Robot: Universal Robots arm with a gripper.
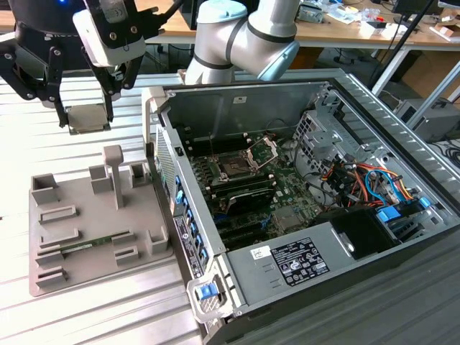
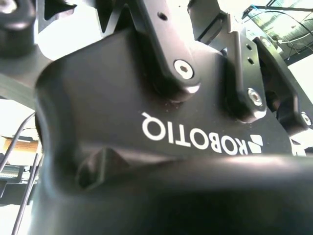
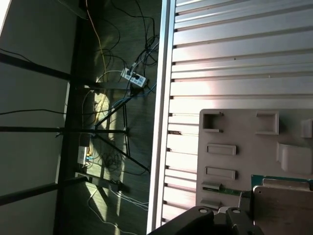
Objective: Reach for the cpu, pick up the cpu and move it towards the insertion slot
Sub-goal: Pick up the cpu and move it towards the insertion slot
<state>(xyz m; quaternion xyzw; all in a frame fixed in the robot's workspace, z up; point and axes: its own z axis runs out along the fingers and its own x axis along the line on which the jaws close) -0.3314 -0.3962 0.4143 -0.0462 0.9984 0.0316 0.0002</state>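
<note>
**A:** Where is the cpu (image 1: 86, 121) right now?

**B:** The small, thin square chip with the silvery top sits between the black fingers (image 1: 111, 97) of the gripper (image 1: 88, 113). It is near the flat grey plastic tray (image 1: 79, 266) with the raised blocks, off the tray's far side in the exterior view. In the first wrist view the cpu (image 3: 286, 210) overlaps the tray (image 3: 244, 132) and is closer to the camera than the tray is.

**A:** How do the jaws stand?

**B:** They are narrowed onto the chip, one finger on each of two opposite edges, gripping it.

**A:** And the insertion slot (image 1: 233, 167)?

**B:** It is the square socket with the dark centre on the green board. Its shiny metal frame (image 1: 262, 151) is hinged up beside it. The socket lies well apart from the tray, toward the exterior view's right. It is inside the open grey metal computer case (image 1: 215, 108), which stands just beside the tray with its near wall against the tray's edge.

**A:** What carries all this?

**B:** A ribbed silver metal table (image 1: 43, 151) runs under the tray. The pale grey jointed arm (image 1: 244, 36) stands behind the case's far wall.
</note>
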